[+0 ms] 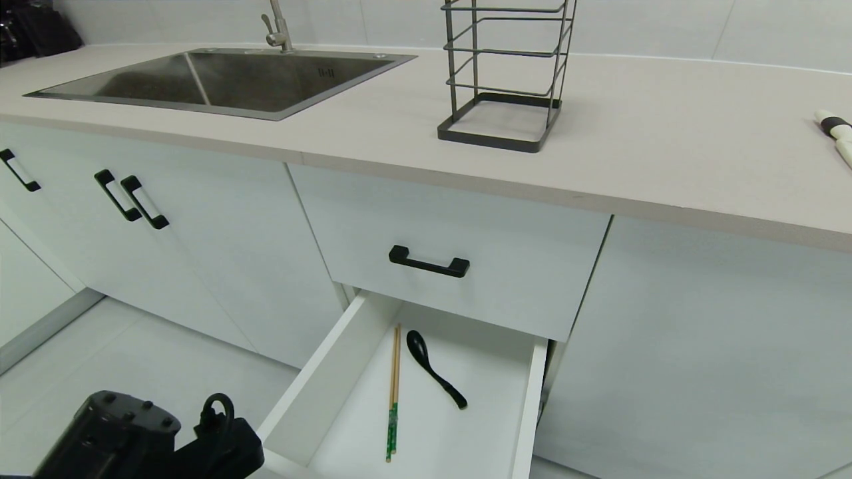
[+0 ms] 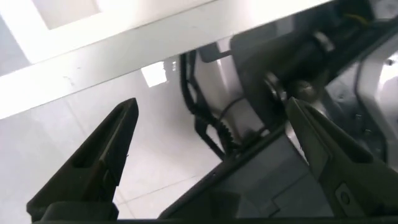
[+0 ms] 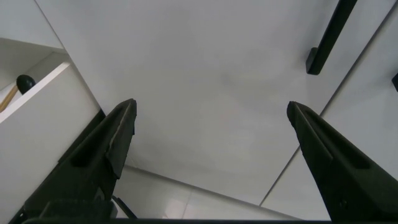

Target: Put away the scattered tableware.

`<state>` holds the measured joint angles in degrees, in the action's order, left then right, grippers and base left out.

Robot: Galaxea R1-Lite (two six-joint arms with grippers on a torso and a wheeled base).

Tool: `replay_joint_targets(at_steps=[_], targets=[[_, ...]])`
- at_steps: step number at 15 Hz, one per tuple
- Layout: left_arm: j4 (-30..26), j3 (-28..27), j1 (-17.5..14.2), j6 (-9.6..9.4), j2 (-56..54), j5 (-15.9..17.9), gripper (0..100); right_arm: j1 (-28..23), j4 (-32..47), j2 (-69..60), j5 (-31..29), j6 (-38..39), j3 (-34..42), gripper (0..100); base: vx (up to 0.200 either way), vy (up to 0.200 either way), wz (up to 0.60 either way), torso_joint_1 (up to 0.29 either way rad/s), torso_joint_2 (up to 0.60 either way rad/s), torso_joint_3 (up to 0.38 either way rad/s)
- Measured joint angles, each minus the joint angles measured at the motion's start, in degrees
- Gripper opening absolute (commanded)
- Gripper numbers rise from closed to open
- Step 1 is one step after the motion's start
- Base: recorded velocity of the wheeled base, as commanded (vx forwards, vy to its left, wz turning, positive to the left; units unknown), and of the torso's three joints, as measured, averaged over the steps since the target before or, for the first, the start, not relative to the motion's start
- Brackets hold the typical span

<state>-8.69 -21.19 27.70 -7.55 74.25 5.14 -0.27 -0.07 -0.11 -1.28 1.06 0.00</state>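
The lower drawer [image 1: 534, 399] stands pulled out under the counter. Inside it lie a pair of wooden chopsticks [image 1: 394, 392] with green ends and a black spoon [image 1: 434, 376], side by side and apart. A white utensil with a black band [image 1: 836, 130] lies on the counter at the far right edge. My left gripper [image 2: 211, 102] is open and holds nothing, low over the floor. My right gripper [image 3: 211, 104] is open and empty, facing a white cabinet door [image 3: 211, 93]. Beside it I see the drawer's wall [image 3: 37, 118] and the spoon's tip [image 3: 25, 82].
A steel sink [image 1: 219, 80] with a tap is set in the counter at the left. A dark wire rack [image 1: 506, 73] stands on the counter in the middle. The upper drawer with a black handle [image 1: 429, 264] is closed above the open one. Another black handle [image 3: 329, 34] shows on a door.
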Motion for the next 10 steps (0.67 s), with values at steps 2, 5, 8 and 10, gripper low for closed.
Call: replay_joint_targets(at_steps=[2,5,8,10], targets=[[2.1,0.0,0.0,0.11,1.1,-0.8,100,0.0,0.0,0.0,0.0,0.0,0.0,100,0.0,0.0,0.0,0.0,0.0,0.0],[6.7,0.1,0.0,0.27,3.5,-1.5,100,0.0,0.0,0.0,0.0,0.0,0.0,100,0.0,0.0,0.0,0.0,0.0,0.0],[9.4,0.0,0.0,0.18,5.1,-1.8,100,0.0,0.0,0.0,0.0,0.0,0.0,100,0.0,0.0,0.0,0.0,0.0,0.0],[12.3,0.0,0.0,0.22,6.1,-1.9,100,0.0,0.0,0.0,0.0,0.0,0.0,100,0.0,0.0,0.0,0.0,0.0,0.0]])
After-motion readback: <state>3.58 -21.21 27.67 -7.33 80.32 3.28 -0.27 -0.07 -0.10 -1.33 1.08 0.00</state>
